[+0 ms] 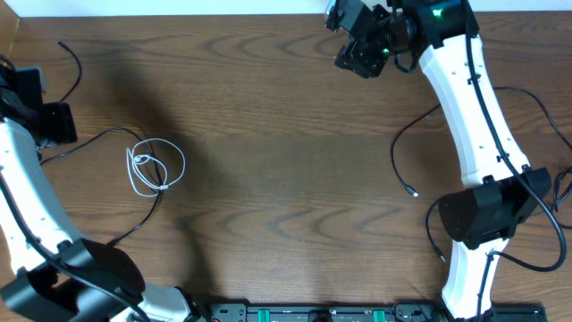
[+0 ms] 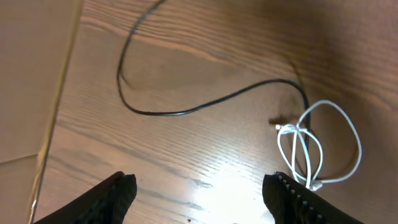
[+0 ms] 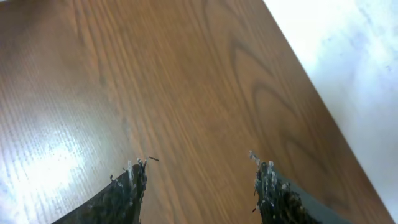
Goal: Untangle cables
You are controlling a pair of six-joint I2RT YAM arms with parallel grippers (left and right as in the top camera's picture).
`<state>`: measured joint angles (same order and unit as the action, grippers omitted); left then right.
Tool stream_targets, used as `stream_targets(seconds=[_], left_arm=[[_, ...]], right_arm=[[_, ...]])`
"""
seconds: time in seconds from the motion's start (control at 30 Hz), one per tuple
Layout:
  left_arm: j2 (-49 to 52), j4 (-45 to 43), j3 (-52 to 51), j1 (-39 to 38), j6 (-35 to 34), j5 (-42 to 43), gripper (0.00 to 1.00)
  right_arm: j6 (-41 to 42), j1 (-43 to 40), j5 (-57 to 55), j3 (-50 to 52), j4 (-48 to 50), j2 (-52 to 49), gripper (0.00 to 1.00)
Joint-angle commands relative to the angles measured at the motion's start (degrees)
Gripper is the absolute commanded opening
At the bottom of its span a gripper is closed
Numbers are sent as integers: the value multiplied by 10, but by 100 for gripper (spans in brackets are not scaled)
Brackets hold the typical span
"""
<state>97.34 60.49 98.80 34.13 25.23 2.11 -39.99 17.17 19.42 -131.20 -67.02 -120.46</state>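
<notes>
**Overhead view.** Left gripper (image 1: 46, 114) is found at the left edge of the wooden table (image 1: 286, 125), and the right gripper (image 1: 365, 52) at the far edge, well apart from it. From this height the spread of neither pair of fingers can be judged. The white cable (image 1: 157, 165) is lying in a loose coil on the left half of the table, near the left gripper. A thin black cable (image 1: 114, 131) is seen running from the left arm's side to the coil, crossing it and carrying on towards the near edge. A second black cable (image 1: 394, 156) is curved on the right half, its small plug end (image 1: 414, 192) resting on the wood beside the right arm.

**Left wrist view.** The left gripper (image 2: 202, 198) is held spread wide above the table, with nothing between its fingers (image 2: 118, 193). The white cable (image 2: 323, 146) is lying ahead of the right-hand finger, and the black cable (image 2: 186, 112) passes beneath its loops.

**Right wrist view.** The right gripper (image 3: 199, 186) is about half open with nothing held, over bare wood close to the table edge (image 3: 292, 68).
</notes>
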Motion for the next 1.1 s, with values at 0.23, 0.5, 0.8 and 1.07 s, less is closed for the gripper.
stream_targets(seconds=[0.23, 0.5, 0.8, 1.07], left_arm=[[40, -6, -7, -1, 48, 27, 69], [105, 9, -24, 8, 48, 21, 77], [110, 26, -24, 9, 144, 23, 76], [111, -28, -24, 15, 210, -27, 75]], right_arm=[[12, 1, 3, -11, 0, 24, 58], [12, 1, 2, -11, 0, 24, 60], [14, 1, 2, -11, 1, 24, 61], [14, 1, 2, -11, 4, 24, 63]])
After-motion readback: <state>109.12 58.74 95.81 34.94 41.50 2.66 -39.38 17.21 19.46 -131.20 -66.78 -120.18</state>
